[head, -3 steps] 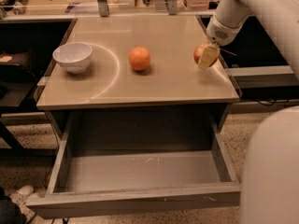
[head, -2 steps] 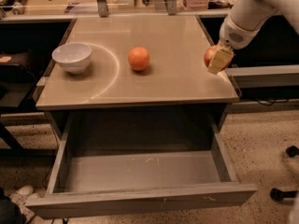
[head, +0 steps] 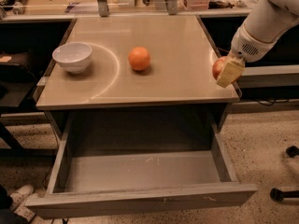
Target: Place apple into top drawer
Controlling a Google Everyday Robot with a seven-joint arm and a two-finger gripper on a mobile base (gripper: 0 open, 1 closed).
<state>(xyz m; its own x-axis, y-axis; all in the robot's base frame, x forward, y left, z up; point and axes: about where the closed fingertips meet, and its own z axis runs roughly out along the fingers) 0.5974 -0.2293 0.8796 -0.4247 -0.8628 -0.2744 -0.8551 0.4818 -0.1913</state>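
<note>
Moved: hand with apple toward bench front-right corner | hand clamped on apple | top drawer open

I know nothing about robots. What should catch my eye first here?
The end effector hangs at the right edge of the table, gripping the apple. Below the table, the top drawer is pulled wide open. An orange sits mid-table, with a white bowl near the left edge.
</note>
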